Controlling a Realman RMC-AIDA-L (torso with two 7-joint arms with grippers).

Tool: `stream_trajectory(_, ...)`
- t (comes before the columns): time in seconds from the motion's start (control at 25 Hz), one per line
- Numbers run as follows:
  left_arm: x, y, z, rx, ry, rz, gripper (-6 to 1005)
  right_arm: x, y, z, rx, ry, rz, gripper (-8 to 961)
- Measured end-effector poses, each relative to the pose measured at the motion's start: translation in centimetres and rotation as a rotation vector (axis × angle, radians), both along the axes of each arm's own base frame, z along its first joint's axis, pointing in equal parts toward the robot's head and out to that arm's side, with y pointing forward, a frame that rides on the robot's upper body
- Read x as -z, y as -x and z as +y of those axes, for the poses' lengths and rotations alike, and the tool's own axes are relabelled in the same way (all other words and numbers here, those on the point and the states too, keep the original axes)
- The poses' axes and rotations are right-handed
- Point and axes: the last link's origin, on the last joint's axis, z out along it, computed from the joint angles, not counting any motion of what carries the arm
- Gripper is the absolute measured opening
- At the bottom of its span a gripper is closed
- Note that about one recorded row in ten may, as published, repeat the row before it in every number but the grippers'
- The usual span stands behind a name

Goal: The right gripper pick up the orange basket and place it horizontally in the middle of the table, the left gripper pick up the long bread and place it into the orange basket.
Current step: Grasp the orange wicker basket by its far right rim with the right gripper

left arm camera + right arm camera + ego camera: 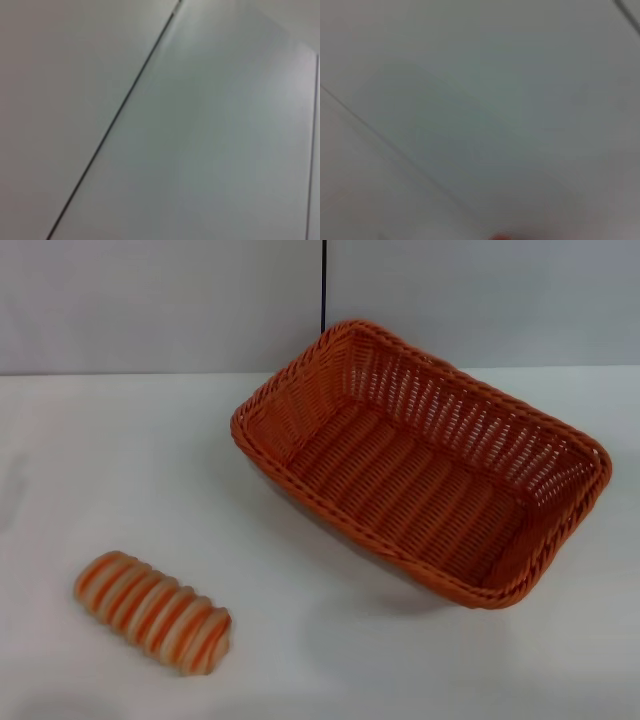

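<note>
The orange basket [425, 465] sits on the white table [100, 460] to the right of centre, turned at an angle, and it holds nothing. The long bread [152, 611], cream with orange stripes, lies on the table at the front left, well apart from the basket. Neither the left gripper nor the right gripper appears in the head view. Both wrist views show only blurred pale surfaces with thin dark lines; a small orange speck [500, 237] touches the edge of the right wrist view.
A pale wall [150, 300] stands behind the table, with a thin dark vertical seam [323, 285] above the basket. Bare tabletop lies between the bread and the basket.
</note>
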Motion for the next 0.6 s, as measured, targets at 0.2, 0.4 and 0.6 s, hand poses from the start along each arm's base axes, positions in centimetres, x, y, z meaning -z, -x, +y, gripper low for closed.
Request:
stream_trajectory(0.2, 0.4, -0.4, 0.4, 0.019, 0.038, 0.036, 599, 0.8, 2.2, 2.2, 0.026, 0.234, -0.089, 554)
stream_trajectory(0.4, 1.0, -0.6, 0.6, 0.026, 0.062, 0.063, 598, 3.0, 3.2, 3.8, 0.043, 0.382, -0.172, 555)
stream_trajectory(0.6, 1.2, -0.5, 0.7, 0.013, 0.064, 0.069, 596, 5.0, 3.0, 4.7, 0.067, 0.45, -0.22, 555)
